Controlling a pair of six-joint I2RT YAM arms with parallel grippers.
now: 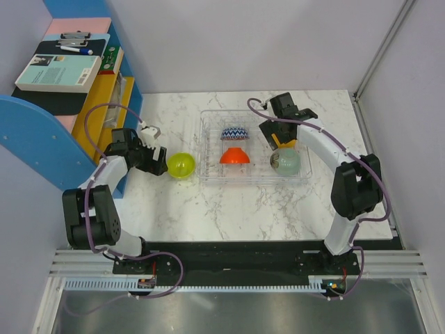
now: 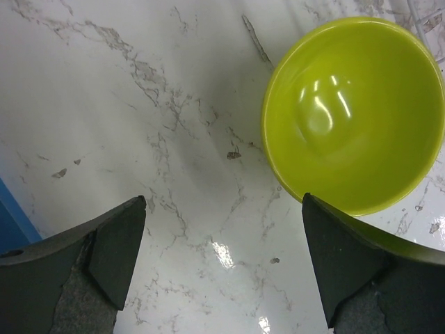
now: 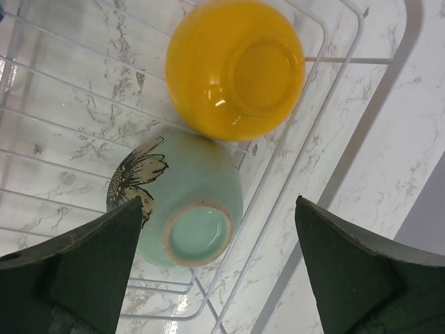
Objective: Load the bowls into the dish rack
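Observation:
A lime green bowl (image 1: 181, 165) (image 2: 353, 115) stands upright on the marble table, left of the clear dish rack (image 1: 208, 175). My left gripper (image 1: 154, 156) (image 2: 224, 264) is open just left of it, one finger beside its rim. In the rack lie a blue-white zigzag bowl (image 1: 235, 133), a red-orange bowl (image 1: 235, 156), a yellow-orange bowl (image 1: 284, 142) (image 3: 235, 66) and a pale mint bowl (image 1: 285, 162) (image 3: 182, 198), the last two upside down. My right gripper (image 1: 272, 132) (image 3: 219, 268) hangs open above them, holding nothing.
A blue and yellow shelf unit (image 1: 42, 139) with books and a clipboard stands off the table's left edge. The rack's right wall (image 3: 334, 90) stands well in from the table's right edge. Grey walls enclose the back and right.

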